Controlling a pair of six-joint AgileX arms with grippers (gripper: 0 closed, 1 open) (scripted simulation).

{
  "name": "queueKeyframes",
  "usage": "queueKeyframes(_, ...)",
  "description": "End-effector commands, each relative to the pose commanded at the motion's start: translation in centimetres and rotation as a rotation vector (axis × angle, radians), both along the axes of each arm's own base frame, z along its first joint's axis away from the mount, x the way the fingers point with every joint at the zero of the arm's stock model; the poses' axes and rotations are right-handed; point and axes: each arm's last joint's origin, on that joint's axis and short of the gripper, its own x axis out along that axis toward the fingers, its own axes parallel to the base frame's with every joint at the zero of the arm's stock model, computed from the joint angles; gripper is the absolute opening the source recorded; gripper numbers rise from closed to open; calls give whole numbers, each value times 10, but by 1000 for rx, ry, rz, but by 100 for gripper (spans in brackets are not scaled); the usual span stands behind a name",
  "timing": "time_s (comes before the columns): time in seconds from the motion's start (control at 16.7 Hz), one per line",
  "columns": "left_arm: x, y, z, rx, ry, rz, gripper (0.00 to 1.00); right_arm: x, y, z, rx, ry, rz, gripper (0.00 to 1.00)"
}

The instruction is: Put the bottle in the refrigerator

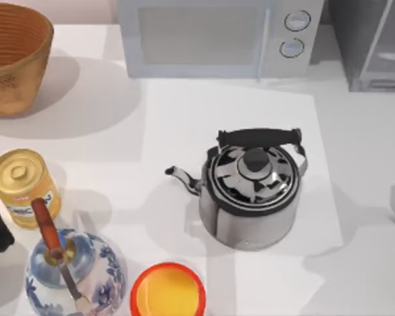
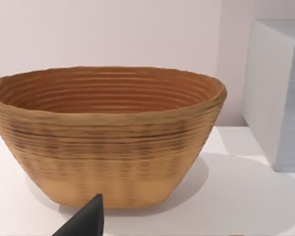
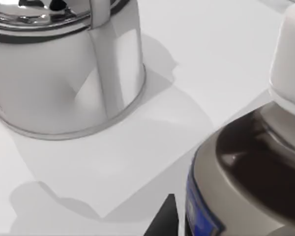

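I read this as the reach for the bottle point(image 3: 250, 167), close under my right wrist beside the kettle point(image 3: 64, 64); pincer state I cannot tell; next, grip, then carry toward the refrigerator point(image 1: 372, 43) at one o'clock.

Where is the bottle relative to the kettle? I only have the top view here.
Observer: The right wrist view shows the bottle close to the camera, near the kettle but apart from it, with bare table between them.
Operator: What does it look like?
Observer: It has a dark brown body, a white cap and a blue label on its side.
Operator: Is the right gripper holding it?
Observer: I cannot tell. The right gripper sits right by the bottle. The left gripper is parked facing the basket.
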Motion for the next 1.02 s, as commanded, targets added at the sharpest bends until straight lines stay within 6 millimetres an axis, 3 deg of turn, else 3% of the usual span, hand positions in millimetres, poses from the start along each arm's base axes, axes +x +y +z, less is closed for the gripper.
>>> queueKeyframes(0.36, 0, 0, 0, 0, 0, 0, 100, -44, 53, 31, -224, -105, -312, 1)
queueKeyframes(0.72, 0, 0, 0, 0, 0, 0, 100, -72, 68, 27, -14, -311, -724, 1)
queueKeyframes(1.02, 0, 0, 0, 0, 0, 0, 100, -77, 69, 25, 116, -384, -827, 1)
